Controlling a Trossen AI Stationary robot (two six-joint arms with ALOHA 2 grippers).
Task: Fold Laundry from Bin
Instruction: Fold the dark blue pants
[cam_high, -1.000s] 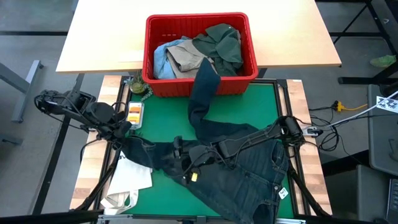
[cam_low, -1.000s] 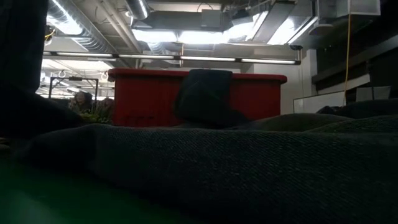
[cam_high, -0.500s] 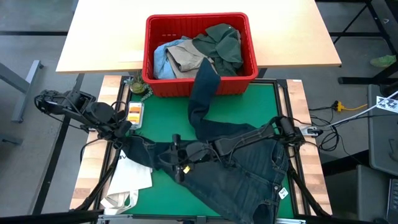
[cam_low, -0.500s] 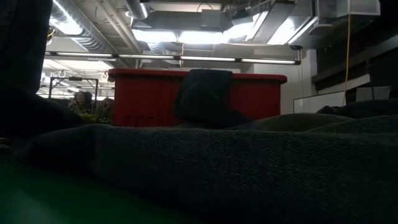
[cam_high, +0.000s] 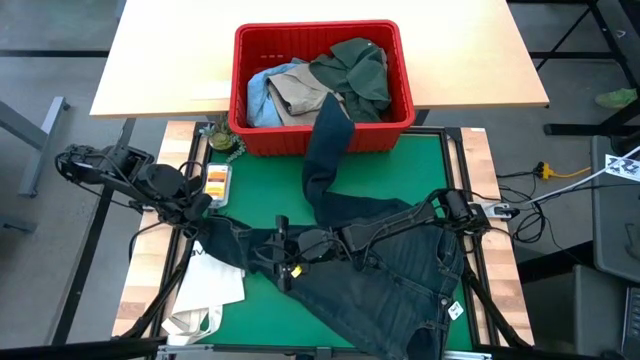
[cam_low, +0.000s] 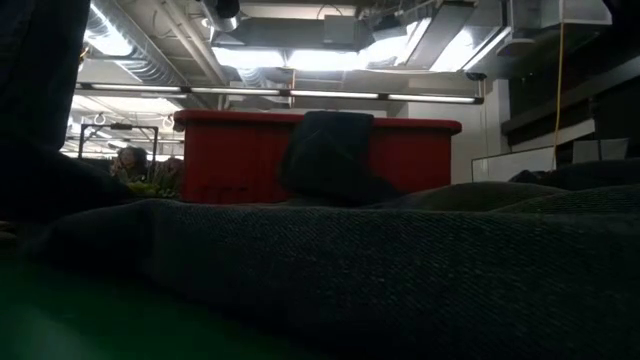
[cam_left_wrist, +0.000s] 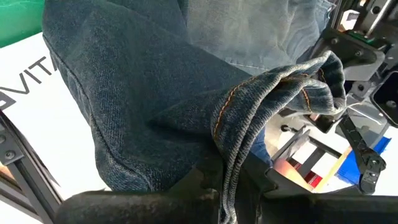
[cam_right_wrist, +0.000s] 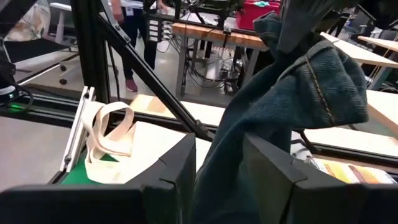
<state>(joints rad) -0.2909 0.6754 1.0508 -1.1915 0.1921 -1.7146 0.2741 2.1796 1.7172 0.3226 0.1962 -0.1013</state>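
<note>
Trousers (cam_high: 390, 270) spread over mat (cam_high: 260, 200), one leg trailing back over rim of bin (cam_high: 322, 88), foot end resting inside with shirt (cam_high: 355, 68), tan garment (cam_high: 300, 92) and jeans (cam_high: 262, 95). Likely snag: trailing leg dragging bin or hauling other clothes out on a further pull. Left gripper (cam_high: 205, 215) at mat's left edge, clamped on a denim fold. Right gripper (cam_high: 285, 262) mid-mat, fingers open around cloth. Uneven pulls risk bunching, or cloth slipping free. Bag (cam_high: 210, 295) half under cloth, apt to be swept along. Small tray (cam_high: 217, 183) close by, easily knocked.
</note>
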